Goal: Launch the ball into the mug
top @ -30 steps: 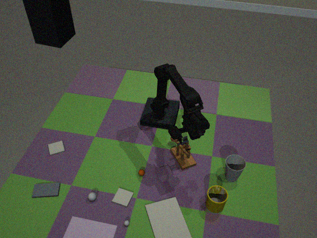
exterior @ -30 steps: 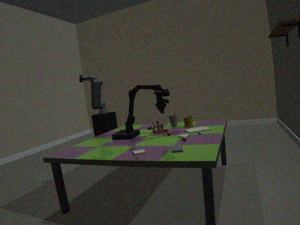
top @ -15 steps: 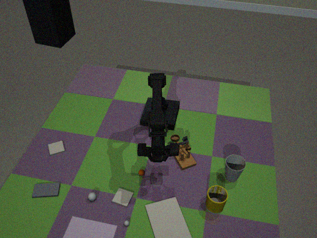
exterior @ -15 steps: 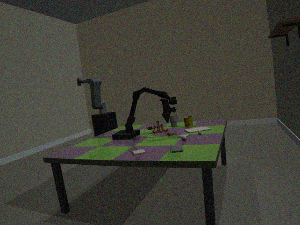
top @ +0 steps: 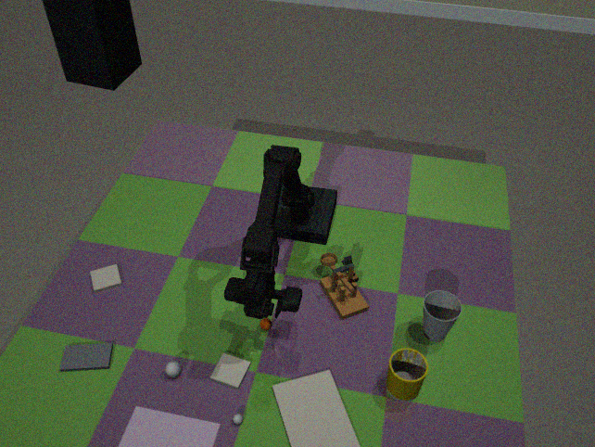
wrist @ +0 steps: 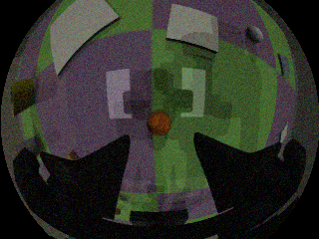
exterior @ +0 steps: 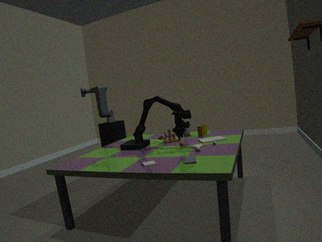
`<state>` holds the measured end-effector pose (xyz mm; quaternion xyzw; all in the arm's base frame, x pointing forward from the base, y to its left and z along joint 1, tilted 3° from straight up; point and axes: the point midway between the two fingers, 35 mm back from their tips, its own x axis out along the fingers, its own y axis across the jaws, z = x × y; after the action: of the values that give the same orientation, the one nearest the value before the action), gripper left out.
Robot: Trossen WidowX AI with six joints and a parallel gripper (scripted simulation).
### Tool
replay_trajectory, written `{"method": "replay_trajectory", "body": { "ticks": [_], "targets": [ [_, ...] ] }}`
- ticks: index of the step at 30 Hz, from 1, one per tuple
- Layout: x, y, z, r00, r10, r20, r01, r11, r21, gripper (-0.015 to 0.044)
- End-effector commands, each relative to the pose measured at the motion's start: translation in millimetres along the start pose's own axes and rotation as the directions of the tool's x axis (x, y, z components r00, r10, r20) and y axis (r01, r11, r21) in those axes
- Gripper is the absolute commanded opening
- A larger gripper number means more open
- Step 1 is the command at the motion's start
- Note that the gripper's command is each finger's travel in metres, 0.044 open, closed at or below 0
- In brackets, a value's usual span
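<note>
The orange ball (top: 265, 324) (exterior: 181, 143) (wrist: 159, 123) lies on the checkered table top. My gripper (top: 270, 312) (exterior: 180, 137) (wrist: 161, 138) points down just above it, open and empty; in the wrist view the ball shows between and slightly beyond the fingertips. The wooden catapult (top: 353, 308) (exterior: 171, 140) stands beside the gripper, toward the mugs, its round cup at the end nearer the arm's base. The cup looks empty. The yellow mug (top: 404, 385) (exterior: 201, 130) (wrist: 23, 97) stands upright farther off. Both fingers show in the top view.
A grey cup (top: 436, 327) stands between the catapult's side and the table's right part, behind the yellow mug. Pale flat plates (top: 317, 409) (top: 231, 369) (top: 106, 277), a grey plate (top: 87, 356) and two grey balls (top: 172, 369) (top: 237, 418) lie on the table.
</note>
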<state>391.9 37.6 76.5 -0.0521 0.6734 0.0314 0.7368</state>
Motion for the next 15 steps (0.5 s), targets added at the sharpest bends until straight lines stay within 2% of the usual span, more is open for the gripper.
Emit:
{"method": "replay_trajectory", "body": {
  "ticks": [1,15],
  "targets": [
    [13,1,-3,1.000,-0.001,-0.016,0.001,1.000,0.003,0.0300],
    [30,1,-2,1.000,-0.001,-0.016,0.002,1.000,0.003,0.0300]
  ]
}}
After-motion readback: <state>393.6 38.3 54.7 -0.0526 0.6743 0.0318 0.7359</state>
